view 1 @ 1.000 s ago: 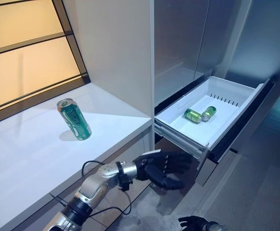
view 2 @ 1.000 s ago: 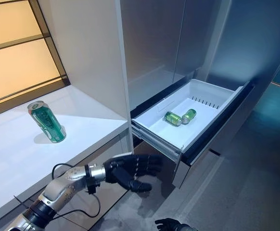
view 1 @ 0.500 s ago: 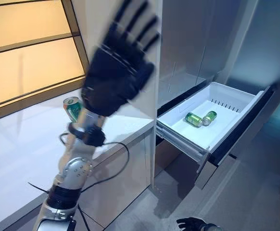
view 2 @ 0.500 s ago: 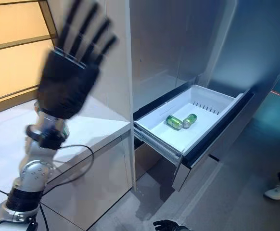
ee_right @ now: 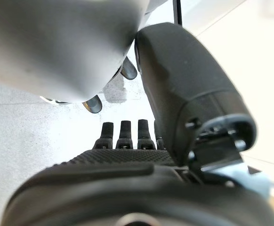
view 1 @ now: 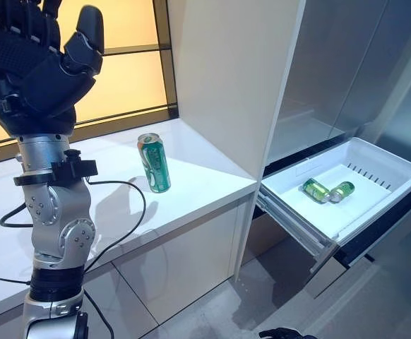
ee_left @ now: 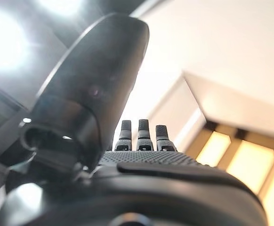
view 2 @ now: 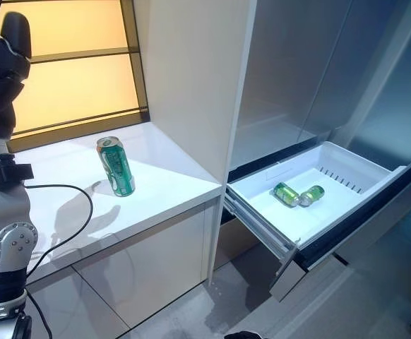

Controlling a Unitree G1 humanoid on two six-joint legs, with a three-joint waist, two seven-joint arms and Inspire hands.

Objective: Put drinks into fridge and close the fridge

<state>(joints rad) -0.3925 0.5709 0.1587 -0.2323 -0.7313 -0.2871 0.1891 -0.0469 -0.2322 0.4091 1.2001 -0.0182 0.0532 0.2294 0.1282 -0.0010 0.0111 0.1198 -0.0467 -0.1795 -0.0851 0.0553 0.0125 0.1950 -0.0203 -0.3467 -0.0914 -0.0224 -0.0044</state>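
Left hand (view 1: 36, 67) raised at upper left, fingers straight, holding nothing; right hand (ee_right: 127, 141) likewise empty, fingers extended. Upright green can (view 1: 153, 163) at centre-left on white counter (view 1: 191, 187), apparently awaiting pickup; two cans (view 2: 299, 195) lying in open fridge drawer (view 2: 262, 185), centre right

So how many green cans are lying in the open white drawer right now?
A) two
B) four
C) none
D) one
A: two green cans lie on their sides, side by side, in the open white drawer, while a third can stands upright on the white counter.
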